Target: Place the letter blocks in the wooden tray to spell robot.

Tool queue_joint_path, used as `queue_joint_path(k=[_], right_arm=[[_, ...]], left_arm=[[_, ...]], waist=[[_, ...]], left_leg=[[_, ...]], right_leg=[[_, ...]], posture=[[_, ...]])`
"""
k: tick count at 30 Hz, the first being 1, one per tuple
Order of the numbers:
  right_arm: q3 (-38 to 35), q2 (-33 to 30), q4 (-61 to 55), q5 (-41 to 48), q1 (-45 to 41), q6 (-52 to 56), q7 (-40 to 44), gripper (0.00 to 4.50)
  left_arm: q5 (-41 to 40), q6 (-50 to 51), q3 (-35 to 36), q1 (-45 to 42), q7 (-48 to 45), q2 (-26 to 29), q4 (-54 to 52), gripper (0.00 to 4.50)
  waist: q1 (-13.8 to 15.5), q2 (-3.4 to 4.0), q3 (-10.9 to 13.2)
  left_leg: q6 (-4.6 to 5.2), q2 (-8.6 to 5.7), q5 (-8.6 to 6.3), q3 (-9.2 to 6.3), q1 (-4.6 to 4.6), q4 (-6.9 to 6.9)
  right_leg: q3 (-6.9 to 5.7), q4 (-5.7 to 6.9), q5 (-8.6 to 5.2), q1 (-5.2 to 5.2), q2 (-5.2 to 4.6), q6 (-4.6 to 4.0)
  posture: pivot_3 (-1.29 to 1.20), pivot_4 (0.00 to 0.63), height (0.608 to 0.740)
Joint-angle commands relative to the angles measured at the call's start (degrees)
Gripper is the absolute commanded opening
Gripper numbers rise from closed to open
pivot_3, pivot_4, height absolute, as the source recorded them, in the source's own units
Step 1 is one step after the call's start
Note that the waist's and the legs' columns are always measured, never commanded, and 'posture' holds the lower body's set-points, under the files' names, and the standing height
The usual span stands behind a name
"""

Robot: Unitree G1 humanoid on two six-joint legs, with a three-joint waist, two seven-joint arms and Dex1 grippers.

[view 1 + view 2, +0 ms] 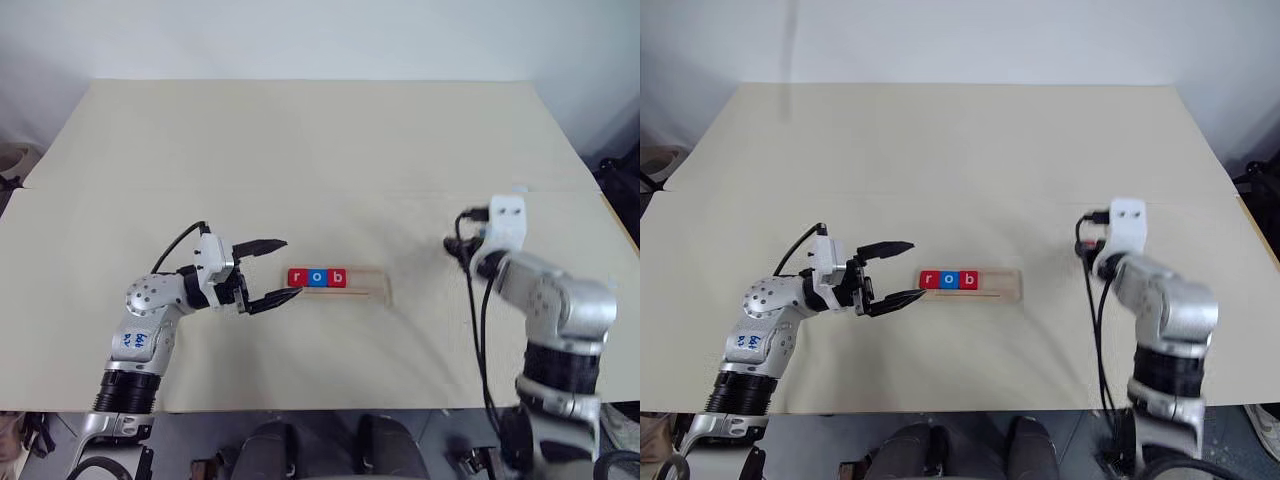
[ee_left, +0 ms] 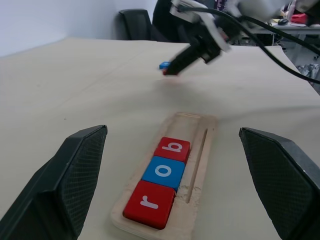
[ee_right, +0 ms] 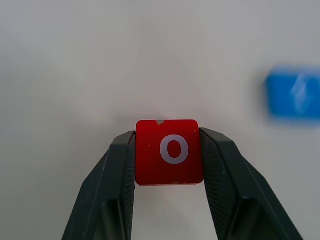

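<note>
While tilted down, right pincer (image 3: 169, 150) around red o block (image 3: 169, 152).

blue block (image 3: 293, 95) | blurred, letter unreadable | partly cut by edge

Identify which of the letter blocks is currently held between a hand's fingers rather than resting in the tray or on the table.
The red o block, clamped between the right hand's fingers. The red r, blue o and red b sit in the wooden tray.

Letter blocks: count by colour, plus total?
Red: 3, r and b in the wooden tray, o in the right gripper
Blue: 2, o in tray, one on the table
Total: 5
</note>
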Motion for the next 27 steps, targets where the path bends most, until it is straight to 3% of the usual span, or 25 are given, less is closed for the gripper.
queue_joint_path(k=[1,4,8,13,16,20,24,27], right_arm=[[-1.2,3.25,-11.08,0.9,4.66,3.93,-1.53,1.46],[0.49,5.5,-16.03,1.79,8.26,6.88,-0.86,1.46],[1.23,4.22,-17.93,3.59,8.27,8.87,2.5,2.83],[0.59,-7.38,-13.49,6.09,5.56,5.95,11.43,4.47],[2.61,-19.2,-7.18,7.31,5.26,-3.27,22.8,4.47],[8.97,-32.81,1.78,6.23,8.41,-24.37,44.62,4.47],[15.69,-38.29,14.07,1.58,7.77,-47.74,62.07,4.47],[21.15,-39.26,25.48,-3.39,2.32,-58.94,68.78,4.47]], left_arm=[[-0.74,0.45,0.34,-0.54,-1.11,0.53,-0.57,4.5],[-0.72,1.1,0.33,-0.61,-1.8,0.88,-0.74,4.5],[-0.74,1.78,0.76,-0.6,-2.24,1.45,-1.1,4.5],[-0.76,1.98,1.35,0.17,-1.83,1.98,-1.89,4.5],[-0.64,1.62,1.86,0.85,-1.26,2.08,-2.29,4.5],[-0.54,1.07,2.46,1.84,-0.42,2.03,-2.95,4.5],[-0.82,0.64,2.75,2.53,-0.37,2.24,-3.53,4.5],[-1.1,0.93,2.7,3.0,-0.95,2.78,-4.2,4.5]], waist=[[0.04,0.0,0.0],[-0.06,0.0,-0.01],[-0.13,0.0,-0.01],[-0.04,0.0,0.0],[0.15,-0.01,0.0],[0.02,-0.05,0.02],[-0.02,-0.1,0.06],[-0.24,-0.12,0.07]], left_leg=[[0.0,0.0,0.0,0.01,0.0,-0.01],[0.0,0.0,0.0,0.01,0.01,-0.02],[0.0,0.01,0.0,0.01,0.02,-0.03],[0.01,-0.01,0.0,0.04,0.0,-0.04],[0.05,-0.06,-0.03,0.03,-0.02,-0.02],[0.08,-0.06,-0.04,0.09,-0.01,-0.08],[0.08,-0.04,-0.04,0.08,0.06,-0.06],[0.08,-0.03,-0.04,0.11,0.11,0.0]], right_leg=[[0.02,0.0,0.0,-0.02,0.0,0.0],[0.04,0.02,0.0,-0.04,0.01,0.0],[0.04,0.03,0.0,-0.07,0.02,0.0],[0.08,0.03,0.0,-0.12,0.02,-0.01],[0.08,0.01,0.0,-0.1,-0.03,-0.01],[0.07,-0.11,0.0,-0.09,-0.02,0.0],[0.02,-0.18,0.01,0.06,0.01,0.02],[0.04,-0.2,0.03,0.14,0.0,0.06]], posture=[[0.0,0.15,0.74],[0.0,0.15,0.74],[0.0,0.15,0.74],[0.0,0.15,0.74],[0.0,0.15,0.74],[0.0,0.15,0.74],[0.0,0.15,0.74],[0.0,0.15,0.74]])
